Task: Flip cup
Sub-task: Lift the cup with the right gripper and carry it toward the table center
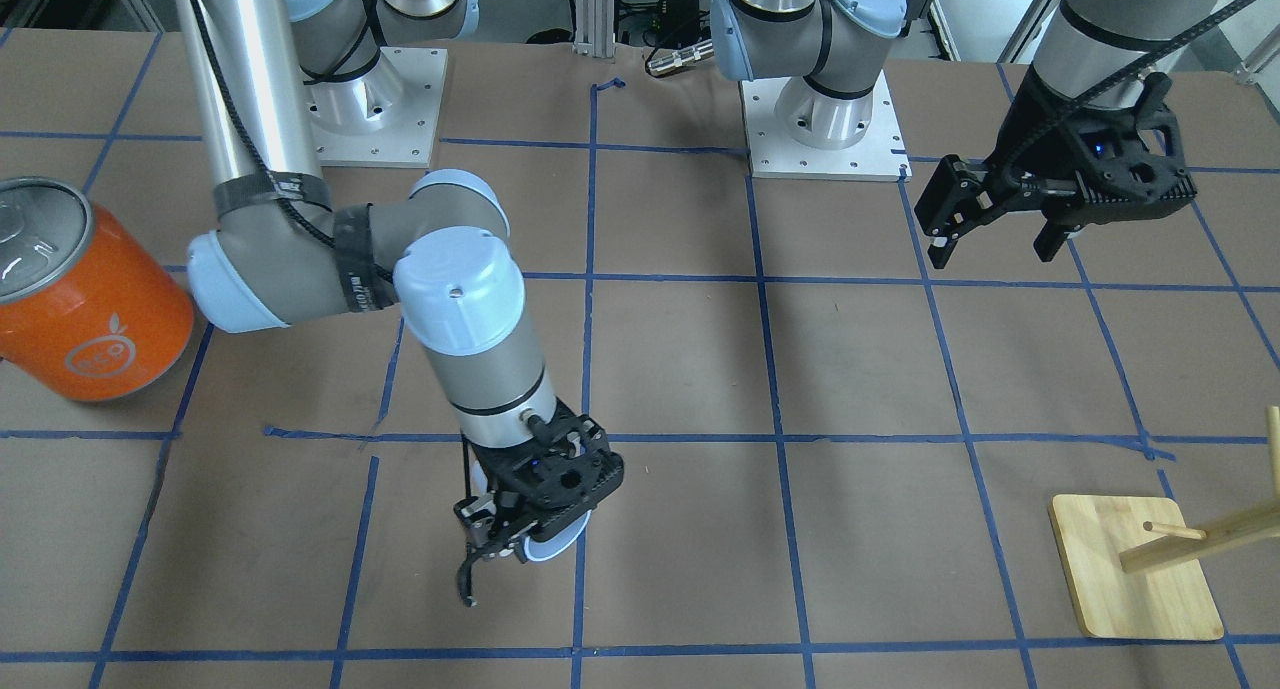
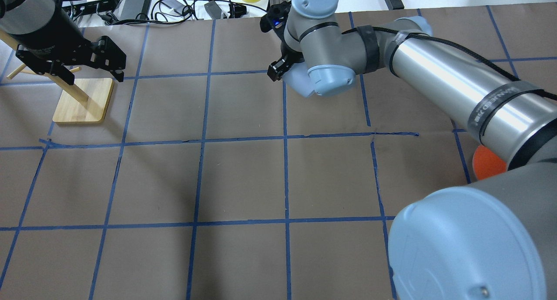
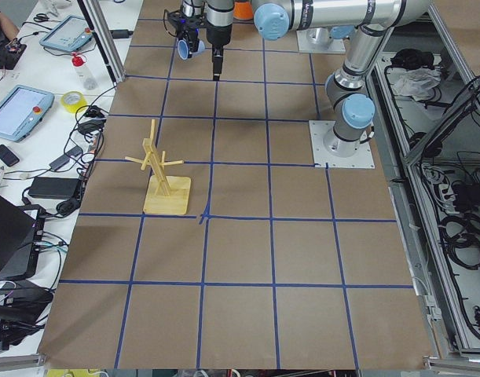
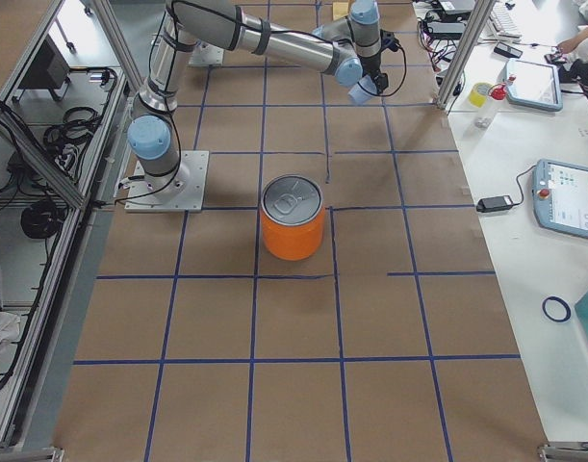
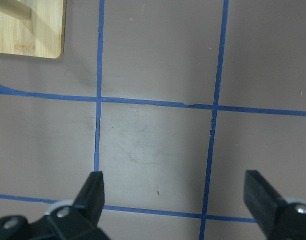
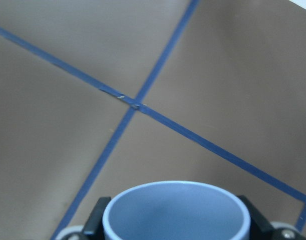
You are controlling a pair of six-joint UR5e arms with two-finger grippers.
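One small pale blue plastic cup (image 1: 552, 549) is pinched across its walls by the right gripper (image 6: 175, 225); if turned quickly, it could be flung loose.

Four fixed views around one taped table (image 2: 243, 182); two close downward wrist views

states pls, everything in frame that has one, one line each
cup, held in the right end effector, tilted, nothing visible inside.
right end effector, shut on the cup.
left end effector, open, holding nothing.
orange can, upright, silver top on.
wooden rack, upright, pegs bare.
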